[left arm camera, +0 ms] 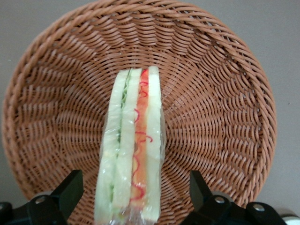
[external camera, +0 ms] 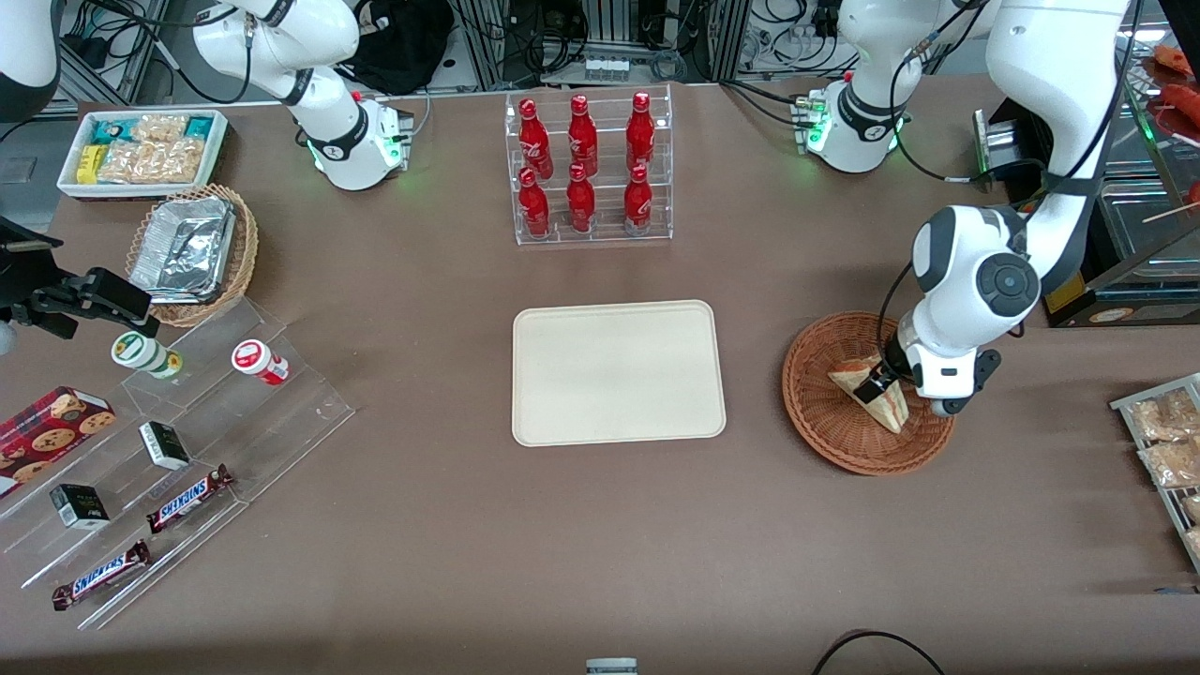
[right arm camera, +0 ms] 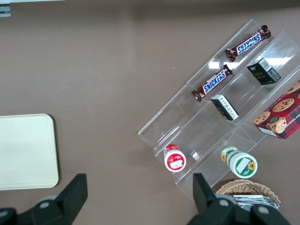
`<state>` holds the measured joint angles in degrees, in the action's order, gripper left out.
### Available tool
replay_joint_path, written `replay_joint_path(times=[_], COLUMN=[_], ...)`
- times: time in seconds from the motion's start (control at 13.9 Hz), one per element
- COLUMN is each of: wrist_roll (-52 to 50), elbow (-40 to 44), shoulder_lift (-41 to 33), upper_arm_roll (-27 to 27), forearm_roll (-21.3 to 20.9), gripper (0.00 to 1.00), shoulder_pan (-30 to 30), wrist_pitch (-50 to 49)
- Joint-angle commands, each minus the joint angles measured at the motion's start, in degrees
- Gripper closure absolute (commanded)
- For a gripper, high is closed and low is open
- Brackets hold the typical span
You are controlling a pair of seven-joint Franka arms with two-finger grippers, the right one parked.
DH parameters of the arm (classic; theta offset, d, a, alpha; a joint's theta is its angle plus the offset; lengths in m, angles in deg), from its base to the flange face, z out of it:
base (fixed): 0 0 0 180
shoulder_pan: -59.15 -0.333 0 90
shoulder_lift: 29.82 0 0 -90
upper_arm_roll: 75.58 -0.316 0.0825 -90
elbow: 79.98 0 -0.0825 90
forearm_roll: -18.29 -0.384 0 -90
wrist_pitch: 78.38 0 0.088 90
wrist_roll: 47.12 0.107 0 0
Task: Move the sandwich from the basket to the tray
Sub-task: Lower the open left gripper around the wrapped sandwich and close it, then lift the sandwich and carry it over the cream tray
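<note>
- the gripper point(external camera: 879, 384) is hanging low over the basket point(external camera: 825, 412), with its fingers point(left arm camera: 70, 190) spread wide, one on each side of the sandwich point(external camera: 872, 392) and not touching it.
- in the wrist view, clear gaps are showing between each dark finger and the bread, so nothing is being pinched.
- the sandwich point(left arm camera: 131, 150) is lying inside the basket point(left arm camera: 215, 93), standing on edge, wrapped in clear film, with a green stripe and an orange-red stripe running along its length between white bread layers.
- the basket is sitting on the brown table point(external camera: 469, 525), toward the working arm's end, round and reddish-brown with a woven wall.
- the tray point(external camera: 619, 372) is lying flat near the middle of the table, well apart from the basket, cream-coloured and with nothing on it.
- a clear rack of red bottles point(external camera: 586, 169) is standing farther from the front camera than the tray.
- toward the parked arm's end, a lighter wicker basket of foil containers point(external camera: 192, 248) is sitting near a white bin of snack packets point(external camera: 141, 150).
- nearer the front camera at that end, clear stepped shelves point(external camera: 234, 441) are holding two snickers bars point(external camera: 187, 497), small dark boxes point(external camera: 164, 443), two small jars point(external camera: 258, 362) and a red cookie box point(external camera: 52, 422).
</note>
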<state>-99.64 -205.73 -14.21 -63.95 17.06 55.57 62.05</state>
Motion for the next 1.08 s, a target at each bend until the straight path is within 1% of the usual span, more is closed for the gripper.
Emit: replay_joint_path(times=[0.0,0.07,0.14,0.22,0.29,0.36,0.5,0.65,0.79,0.94,1.01], wrist_roll=[-1.63,-1.89,-1.02,-1.1,-1.1,-1.1,-0.75,-0.58,2.74,2.59,1.37], elbow=[0.24,0.33,0.6,0.86,1.3,2.78,8.3,16.2,25.51,32.73,34.59], shoulder_lift=[0.91,0.82,0.74,0.47,0.12,-0.49,-2.5,-4.0,-3.84,-2.96,-2.69], upper_arm_roll=[0.14,0.14,0.14,0.14,0.06,0.06,0.14,0.58,4.17,8.12,10.75], forearm_roll=[0.35,0.35,0.35,0.35,0.26,0.26,-0.44,-0.53,-0.53,-0.35,-0.09], gripper=[0.26,0.64,0.88,0.93,0.93,0.93,0.93,0.93,0.93,0.93,0.93], shoulder_pan=[0.16,-0.02,-0.11,-0.19,-0.19,-0.19,-0.02,0.68,1.04,1.04,1.04], wrist_pitch=[1.43,1.08,0.9,0.72,-0.06,-3.12,-14.16,-26.37,-37.37,-42.68,-43.04])
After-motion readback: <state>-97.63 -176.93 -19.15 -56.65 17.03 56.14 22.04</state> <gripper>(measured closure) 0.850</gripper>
